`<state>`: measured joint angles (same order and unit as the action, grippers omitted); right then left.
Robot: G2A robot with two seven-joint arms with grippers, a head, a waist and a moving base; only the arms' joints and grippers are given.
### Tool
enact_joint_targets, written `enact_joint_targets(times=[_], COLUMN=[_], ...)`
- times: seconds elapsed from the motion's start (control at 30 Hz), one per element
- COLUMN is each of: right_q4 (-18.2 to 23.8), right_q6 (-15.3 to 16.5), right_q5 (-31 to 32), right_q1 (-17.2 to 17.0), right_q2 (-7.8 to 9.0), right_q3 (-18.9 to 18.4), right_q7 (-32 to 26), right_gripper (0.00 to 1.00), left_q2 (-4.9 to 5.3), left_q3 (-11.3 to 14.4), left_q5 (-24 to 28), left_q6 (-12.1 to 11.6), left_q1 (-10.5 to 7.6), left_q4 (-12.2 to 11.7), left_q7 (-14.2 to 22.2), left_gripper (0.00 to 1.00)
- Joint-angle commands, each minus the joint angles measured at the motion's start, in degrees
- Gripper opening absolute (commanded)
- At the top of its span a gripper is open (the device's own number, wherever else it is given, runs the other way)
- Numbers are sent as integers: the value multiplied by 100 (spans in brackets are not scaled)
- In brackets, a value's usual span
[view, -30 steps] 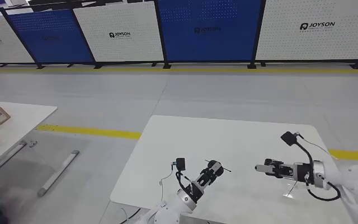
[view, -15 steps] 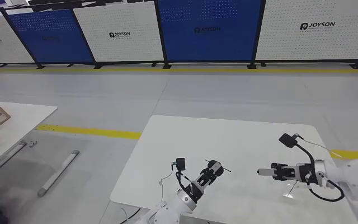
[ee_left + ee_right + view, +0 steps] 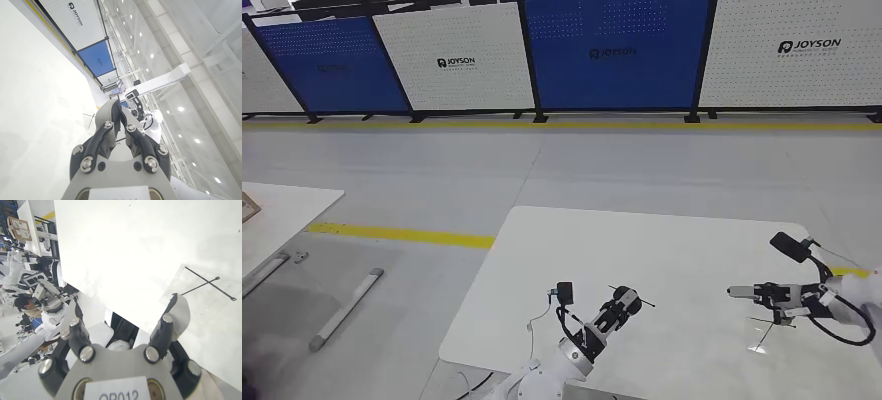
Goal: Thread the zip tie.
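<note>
A thin black zip tie [image 3: 647,300] sticks out on both sides of my left gripper [image 3: 627,298], which is shut on it near the front edge of the white table [image 3: 642,240]. In the left wrist view the fingers [image 3: 113,121] press together with the tie's end [image 3: 118,97] poking out. Two more black zip ties [image 3: 209,282] lie crossed on a clear sheet [image 3: 198,298] at the table's right. My right gripper [image 3: 742,292] hovers just beside them, open and holding nothing, one finger [image 3: 177,308] next to the sheet's corner.
The crossed ties [image 3: 769,322] and the clear sheet [image 3: 762,345] lie close to the table's right front corner. A second white table [image 3: 282,210] stands off to the left. Blue and white panels [image 3: 612,55] line the back of the room.
My right arm has drawn back to the right, away from the table's middle, and now sits by the crossed ties. The left arm has held still with its tie.
</note>
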<state>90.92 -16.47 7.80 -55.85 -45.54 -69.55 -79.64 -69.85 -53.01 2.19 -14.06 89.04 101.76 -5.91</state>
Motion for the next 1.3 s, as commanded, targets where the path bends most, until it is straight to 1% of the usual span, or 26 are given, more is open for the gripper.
enact_joint_targets(times=[0.0,0.07,0.13,0.17,0.23,0.3,0.33,0.37,0.4,0.43,0.67,0.77,0.97,1.03,1.07,1.1,1.13,1.17,1.27], right_q4=[0,-52,-132,-372,-655,-981,-1075,-1060,-888,-846,-846,-858,-919,-939,-946,-962,-972,-978,-969], right_q6=[0,-59,-274,-301,-301,-301,-301,-301,-301,-301,-301,-287,-301,-301,-301,-301,-301,-301,-301], right_q5=[1,7,-51,-30,71,436,585,660,670,670,670,681,1013,1004,1004,1029,1036,1052,1138], right_q1=[-1,-37,-44,19,120,291,352,390,433,435,435,361,366,364,365,367,369,368,362], right_q2=[0,-4,-15,-18,-35,-73,-101,-135,-173,-182,-182,-181,-145,-150,-150,-146,-144,-140,-119], right_q3=[0,12,63,62,121,231,271,338,401,399,399,417,427,432,436,442,442,449,472], right_q7=[0,75,68,48,19,82,157,126,24,3,3,87,0,0,0,0,0,0,0], right_gripper=[100,100,100,100,100,100,100,100,100,100,100,100,100,100,71,64,65,52,48], left_q2=[0,0,0,0,0,0,0,0,0,0,0,0,0,0,0,0,0,0,0], left_q3=[0,0,0,0,0,0,0,0,0,0,0,0,0,0,0,0,0,0,0], left_q5=[0,0,0,0,0,0,0,0,0,0,0,0,0,0,0,0,0,0,0], left_q6=[0,0,0,0,0,0,0,0,0,0,0,0,0,0,0,0,0,0,0], left_q1=[0,0,0,0,0,0,0,0,0,0,0,0,0,0,0,0,0,0,0], left_q4=[0,0,0,0,0,0,0,0,0,0,0,0,0,0,0,0,0,0,0], left_q7=[0,0,0,0,0,0,0,0,0,0,0,0,0,0,0,0,0,0,0], left_gripper=[0,0,0,0,0,0,0,0,0,0,0,0,0,0,0,0,0,0,0])
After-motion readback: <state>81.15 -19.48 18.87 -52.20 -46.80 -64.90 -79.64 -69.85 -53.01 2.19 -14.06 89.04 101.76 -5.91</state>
